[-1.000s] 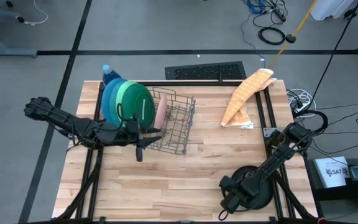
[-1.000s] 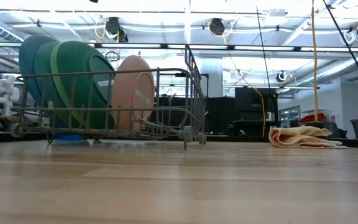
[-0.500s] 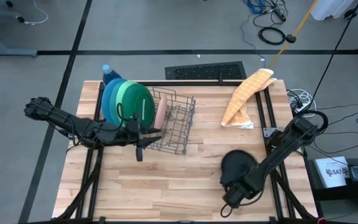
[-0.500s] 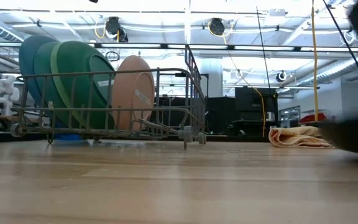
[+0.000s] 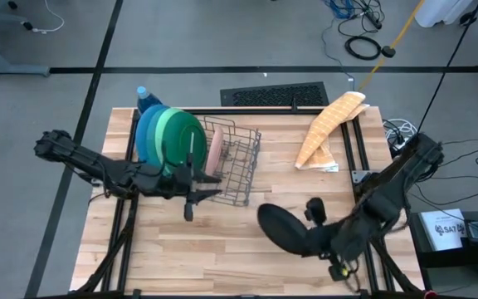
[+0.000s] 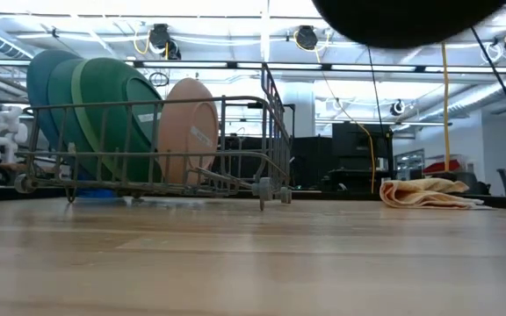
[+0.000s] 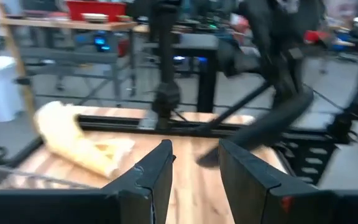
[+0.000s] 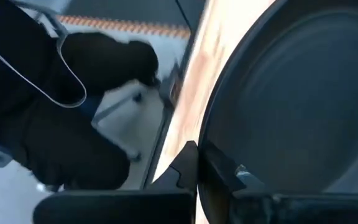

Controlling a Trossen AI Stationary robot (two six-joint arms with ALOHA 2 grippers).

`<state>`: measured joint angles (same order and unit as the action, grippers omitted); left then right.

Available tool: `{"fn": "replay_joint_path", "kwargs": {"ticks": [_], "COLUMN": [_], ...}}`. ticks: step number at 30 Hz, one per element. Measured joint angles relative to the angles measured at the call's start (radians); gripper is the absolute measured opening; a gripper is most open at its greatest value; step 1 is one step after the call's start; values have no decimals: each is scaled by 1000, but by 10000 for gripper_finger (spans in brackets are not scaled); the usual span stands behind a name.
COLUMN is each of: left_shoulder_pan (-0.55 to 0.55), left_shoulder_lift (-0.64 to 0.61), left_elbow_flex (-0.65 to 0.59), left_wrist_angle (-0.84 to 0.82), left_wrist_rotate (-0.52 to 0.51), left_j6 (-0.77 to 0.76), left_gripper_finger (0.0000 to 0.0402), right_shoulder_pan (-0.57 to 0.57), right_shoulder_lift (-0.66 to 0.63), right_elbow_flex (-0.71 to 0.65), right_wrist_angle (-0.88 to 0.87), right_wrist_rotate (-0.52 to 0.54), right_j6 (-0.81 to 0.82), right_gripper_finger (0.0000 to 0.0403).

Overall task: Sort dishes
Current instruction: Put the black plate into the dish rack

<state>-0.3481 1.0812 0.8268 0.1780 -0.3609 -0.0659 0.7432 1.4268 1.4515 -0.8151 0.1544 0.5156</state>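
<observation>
my right hand pinches the black plate by its rim, lifted off the table, near the rack. thin edge grip: could slip or twist. left hand, fingers parted, crowds the rack front; collision risk.

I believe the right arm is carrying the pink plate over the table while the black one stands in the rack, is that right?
Not quite: the colours are swapped. The high view shows the right tool carrying the black plate, while the pink plate stands in the rack.
</observation>
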Motion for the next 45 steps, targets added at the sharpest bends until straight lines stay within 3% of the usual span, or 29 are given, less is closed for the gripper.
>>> {"fn": "replay_joint_path", "kwargs": {"ticks": [6, 11, 18, 30, 34, 41, 45], "left_shoulder_pan": [32, 47, 64, 64, 64, 56, 55], "left_shoulder_lift": [35, 51, 113, 209, 222, 213, 195], "left_elbow_flex": [0, 0, 0, 0, 0, 0, 0], "left_wrist_angle": [113, 137, 155, 228, 234, 222, 222], "left_wrist_rotate": [268, 293, 487, 523, 536, 633, 649], "left_j6": [49, 73, 45, 103, 136, 216, 211], "left_gripper_finger": [145, 179, 189, 187, 153, 30, 25], "right_shoulder_pan": [-91, -151, -209, -310, -323, -350, -359], "right_shoulder_lift": [-44, -34, -6, 1, 1, -2, -4], "right_elbow_flex": [10, 10, 10, 10, 10, 10, 10], "right_wrist_angle": [70, 115, 146, 149, 160, 183, 200], "right_wrist_rotate": [-74, -196, -318, -411, -422, -432, -409], "right_j6": [-249, -378, -491, -595, -619, -632, -593], "right_gripper_finger": [1, 1, 0, 0, 0, 5, 33]}}
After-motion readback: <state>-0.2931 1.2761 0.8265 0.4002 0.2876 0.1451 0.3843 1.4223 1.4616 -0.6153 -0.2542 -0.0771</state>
